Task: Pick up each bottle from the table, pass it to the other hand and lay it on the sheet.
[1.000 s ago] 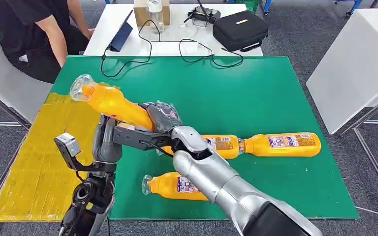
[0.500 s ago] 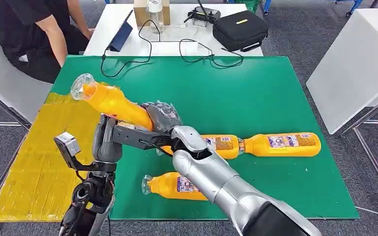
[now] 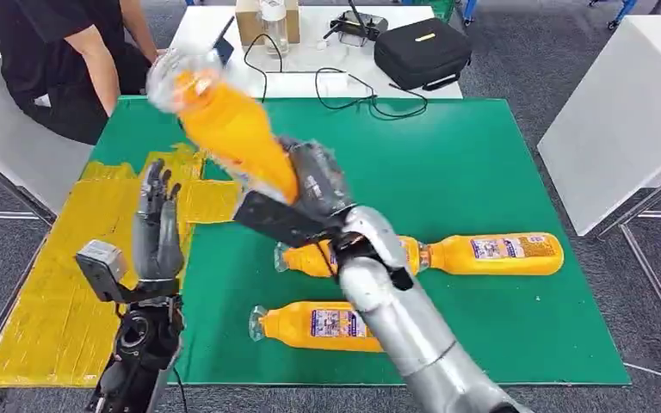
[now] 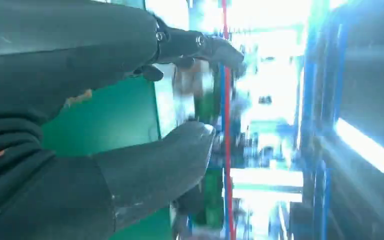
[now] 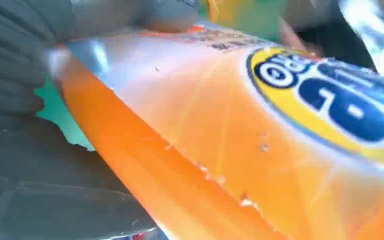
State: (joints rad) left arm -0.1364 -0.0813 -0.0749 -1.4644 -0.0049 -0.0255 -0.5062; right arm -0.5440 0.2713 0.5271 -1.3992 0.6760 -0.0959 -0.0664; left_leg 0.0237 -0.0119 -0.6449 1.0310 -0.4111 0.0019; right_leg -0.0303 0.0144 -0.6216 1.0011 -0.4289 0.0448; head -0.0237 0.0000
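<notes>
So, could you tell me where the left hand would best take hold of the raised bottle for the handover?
Probably around the bottle's upper body, just below the blurred clear end. The right hand grips its lower end, and the bottle tilts up and leftward, leaving that stretch bare. The left hand stands open, fingers up, over the yellow sheet, so it should come from the left, from underneath.

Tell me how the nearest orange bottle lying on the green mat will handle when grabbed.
The nearest bottle lies on its side and looks round, so a nudge would probably roll it. How full it is can't be seen, but it could be heavy for its size. Its glossy plastic may slip in the hand.
</notes>
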